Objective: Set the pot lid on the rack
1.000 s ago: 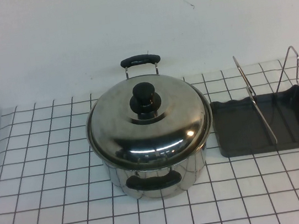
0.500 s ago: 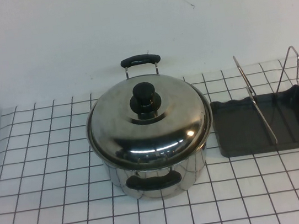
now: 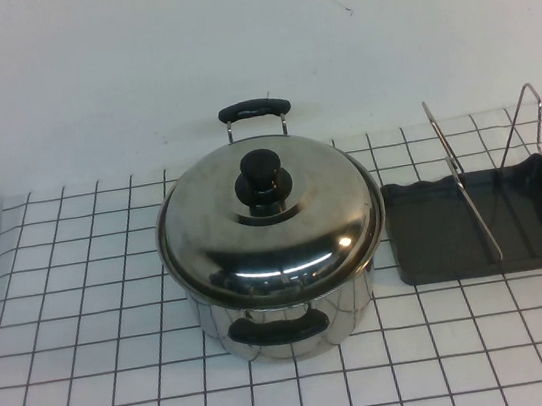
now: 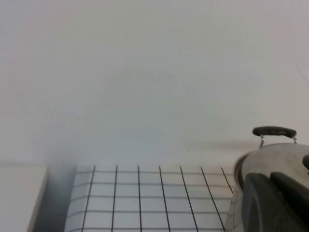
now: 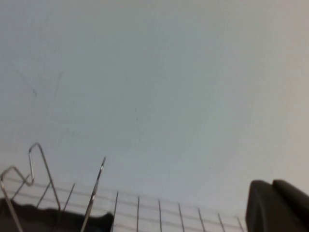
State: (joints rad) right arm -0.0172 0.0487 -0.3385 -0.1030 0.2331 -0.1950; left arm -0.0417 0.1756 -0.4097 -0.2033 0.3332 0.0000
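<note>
Here, shiny domed pot lid (image 3: 270, 225), black knob, left gripper (image 4: 275, 203), right gripper (image 5: 277, 205) low.

The high view looks down at the table (image 3: 95, 389) (both wrist views face the wall).

Only a dark, rounded piece of the left gripper (image 4: 275, 203) shows, matte black. The right gripper (image 5: 277, 205) shows the same black, smooth-edged casing.
</note>
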